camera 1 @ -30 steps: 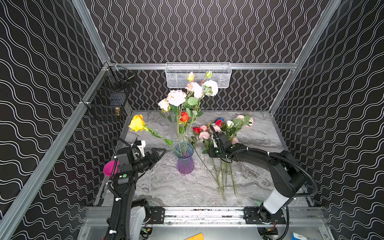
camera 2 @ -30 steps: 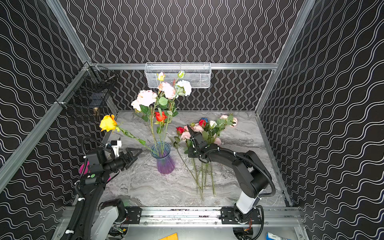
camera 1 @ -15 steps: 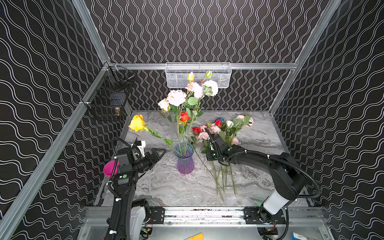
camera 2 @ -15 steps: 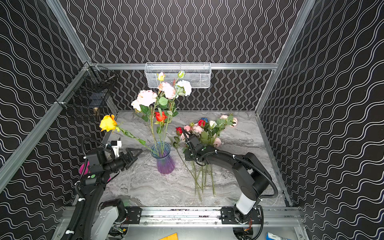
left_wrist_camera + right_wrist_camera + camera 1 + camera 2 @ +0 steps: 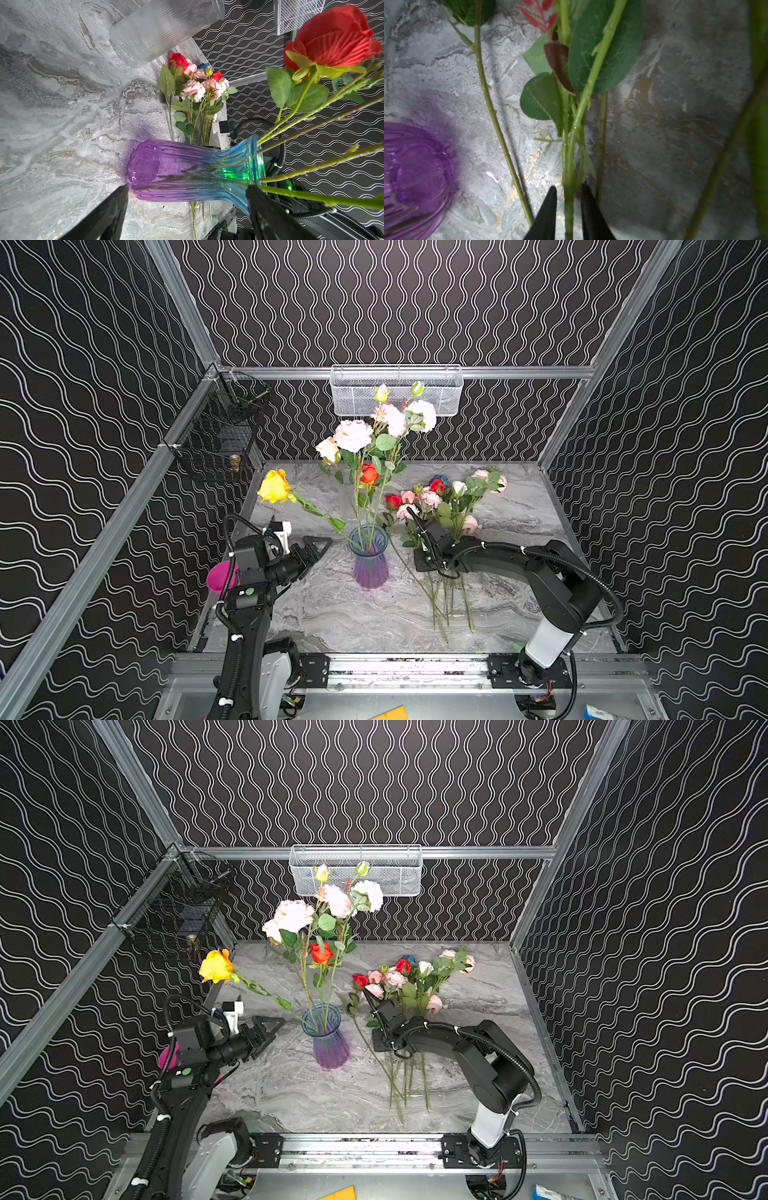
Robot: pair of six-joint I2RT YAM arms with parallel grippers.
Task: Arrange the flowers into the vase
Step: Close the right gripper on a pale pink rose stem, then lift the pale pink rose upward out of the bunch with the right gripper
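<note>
A purple-and-blue glass vase (image 5: 369, 558) (image 5: 328, 1040) stands mid-table and holds several flowers: a yellow rose (image 5: 274, 487) leaning left, a red one (image 5: 332, 41), and pink and white heads above. More flowers (image 5: 440, 506) (image 5: 407, 982) lie in a pile to its right, stems toward the front. My right gripper (image 5: 415, 518) (image 5: 371, 998) (image 5: 569, 193) sits in that pile, closing round one green stem (image 5: 569, 205) but not yet shut on it. My left gripper (image 5: 322, 543) (image 5: 276, 1023) (image 5: 187, 207) hangs open just left of the vase (image 5: 176, 166), not touching it.
A clear ribbed glass vase (image 5: 166, 27) stands behind the purple one. A white wire basket (image 5: 397, 389) hangs on the back wall and a black one (image 5: 220, 435) on the left wall. Something pink (image 5: 220, 576) sits behind my left arm.
My right jaws have narrowed round a stem in the pile, and that gripper has shifted slightly toward the front left. The left arm has held still.
</note>
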